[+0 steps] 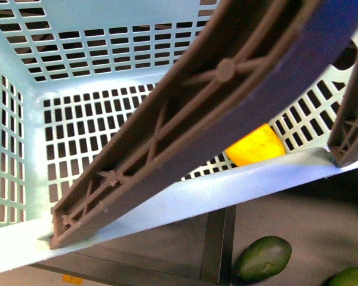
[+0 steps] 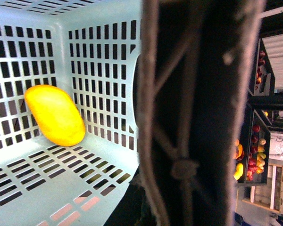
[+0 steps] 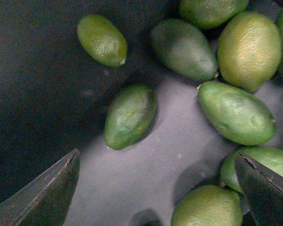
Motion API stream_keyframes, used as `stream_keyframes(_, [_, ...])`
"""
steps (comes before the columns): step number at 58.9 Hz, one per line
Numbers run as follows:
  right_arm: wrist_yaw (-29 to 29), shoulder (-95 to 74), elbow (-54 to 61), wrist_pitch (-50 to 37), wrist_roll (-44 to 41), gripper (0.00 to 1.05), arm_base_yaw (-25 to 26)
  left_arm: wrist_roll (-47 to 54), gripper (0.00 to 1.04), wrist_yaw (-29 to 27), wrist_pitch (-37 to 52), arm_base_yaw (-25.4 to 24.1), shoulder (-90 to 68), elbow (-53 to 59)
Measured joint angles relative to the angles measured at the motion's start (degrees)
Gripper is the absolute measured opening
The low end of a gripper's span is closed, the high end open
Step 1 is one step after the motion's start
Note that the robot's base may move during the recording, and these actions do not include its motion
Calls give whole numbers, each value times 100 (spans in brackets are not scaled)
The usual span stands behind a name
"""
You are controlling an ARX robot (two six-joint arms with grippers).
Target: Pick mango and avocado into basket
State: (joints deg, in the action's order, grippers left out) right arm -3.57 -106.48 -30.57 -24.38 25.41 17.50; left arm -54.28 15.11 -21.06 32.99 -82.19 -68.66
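Note:
The turquoise basket (image 1: 185, 196) hangs tilted close to the front camera, its brown ribbed handle (image 1: 227, 71) crossing the view. My left gripper is shut on the basket's handle (image 2: 193, 117), which fills the left wrist view and hides the fingers. The yellow mango (image 2: 55, 115) lies inside against a slotted wall and peeks over the basket's rim (image 1: 255, 146). A dark green avocado (image 3: 130, 115) lies on a dark surface just ahead of my open right gripper (image 3: 156, 188), untouched. An avocado (image 1: 264, 257) also shows below the basket in the front view.
Several more green fruits crowd beside the right gripper, among them a darker one (image 3: 183, 47), a paler yellow-green one (image 3: 249, 49) and one right by a fingertip (image 3: 205, 207). Crates of mixed fruit (image 2: 252, 155) stand in the background of the left wrist view.

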Motion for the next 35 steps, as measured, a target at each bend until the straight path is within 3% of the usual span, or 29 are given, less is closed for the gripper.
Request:
stream_keyframes(17, [-138,-1617,-1401,127,448,96,-560,-2,4,-9,0,0,0,0])
stream_keyframes(35, [-258,-2203,-1539,188,1099,96,-658,-2,4,13,0,0,0,0])
